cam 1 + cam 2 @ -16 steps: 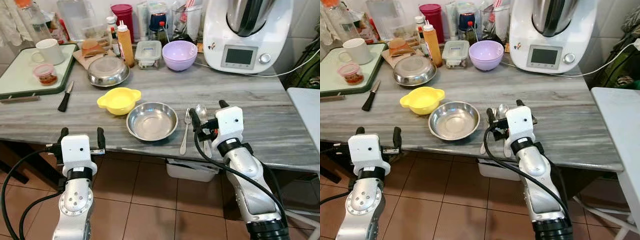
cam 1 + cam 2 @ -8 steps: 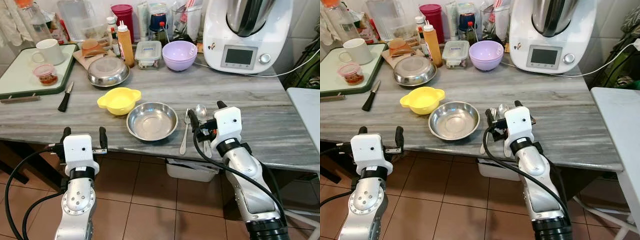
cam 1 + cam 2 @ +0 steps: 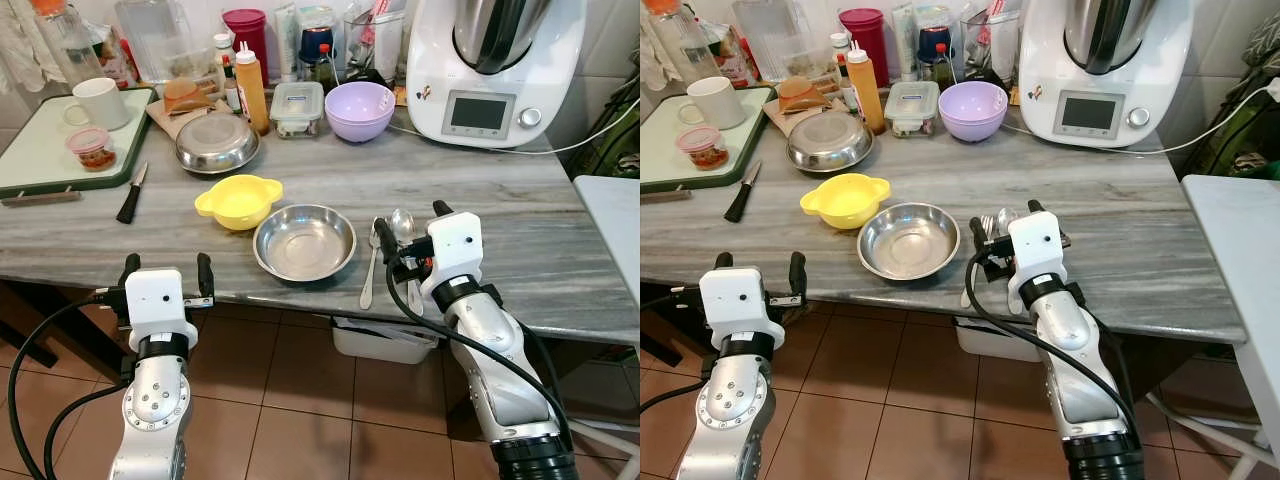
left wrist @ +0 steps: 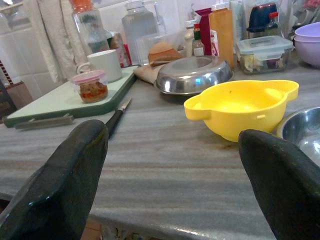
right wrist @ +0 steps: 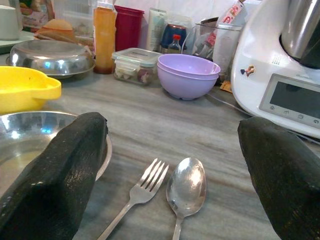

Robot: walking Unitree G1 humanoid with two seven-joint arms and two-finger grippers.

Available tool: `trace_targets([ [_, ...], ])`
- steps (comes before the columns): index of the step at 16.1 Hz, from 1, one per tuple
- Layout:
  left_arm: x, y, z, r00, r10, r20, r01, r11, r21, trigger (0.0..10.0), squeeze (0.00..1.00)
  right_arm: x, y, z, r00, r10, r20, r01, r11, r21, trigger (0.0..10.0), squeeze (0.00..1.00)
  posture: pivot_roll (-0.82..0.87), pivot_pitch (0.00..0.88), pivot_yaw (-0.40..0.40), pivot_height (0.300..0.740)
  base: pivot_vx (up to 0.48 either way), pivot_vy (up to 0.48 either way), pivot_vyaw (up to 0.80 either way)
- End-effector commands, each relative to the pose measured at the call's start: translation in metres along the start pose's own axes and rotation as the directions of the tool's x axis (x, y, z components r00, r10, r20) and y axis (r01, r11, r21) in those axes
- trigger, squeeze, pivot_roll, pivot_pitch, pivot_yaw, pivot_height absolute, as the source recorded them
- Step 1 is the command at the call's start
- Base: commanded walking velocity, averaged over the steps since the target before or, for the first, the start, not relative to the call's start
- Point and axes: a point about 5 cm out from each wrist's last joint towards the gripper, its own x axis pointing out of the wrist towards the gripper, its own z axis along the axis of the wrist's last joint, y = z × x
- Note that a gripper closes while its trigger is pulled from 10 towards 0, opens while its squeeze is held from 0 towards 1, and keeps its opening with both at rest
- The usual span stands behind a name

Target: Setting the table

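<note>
No writing could be read. A shiny fork (image 5: 141,192) and spoon (image 5: 185,188) lay side by side on the grey table (image 3: 520,230), beside a silver bowl (image 3: 304,241). The right gripper (image 3: 412,232) hung over them, fingers wide apart. The left gripper (image 3: 166,274) was spread too.

Both silver arms reached forward, wrists level. The left gripper (image 3: 165,276) hung low with fingers spread wide; the right gripper (image 3: 412,228), higher and further forward, likewise had its fingers parted.
</note>
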Motion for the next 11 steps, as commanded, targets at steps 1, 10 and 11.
trace_targets([
  [1, 0.001, 0.002, -0.002, 1.000, 0.007, -0.010, -0.007, 1.000, 0.008, 10.0, 0.00, 0.001, 0.004, -0.005, 0.999, 0.016, -0.031, -0.015, 0.999, 0.041, 10.0, 0.00, -0.08, 0.072, 0.048, 0.740, 0.000, 0.000, 0.00],
  [10, 0.006, 0.005, 0.003, 0.999, 0.032, -0.003, -0.032, 0.999, -0.015, 10.0, 0.00, 0.007, 0.004, -0.006, 0.999, -0.011, -0.052, 0.016, 0.995, 0.103, 10.0, 0.00, -0.06, 0.080, 0.042, 0.740, 0.000, 0.000, 0.00],
  [11, 0.006, 0.006, 0.006, 0.999, 0.042, 0.020, -0.042, 0.999, -0.002, 10.0, 0.00, 0.008, 0.007, -0.005, 0.999, 0.005, -0.047, -0.001, 0.995, 0.099, 10.0, 0.00, -0.06, 0.079, 0.041, 0.740, 0.000, 0.000, 0.00],
])
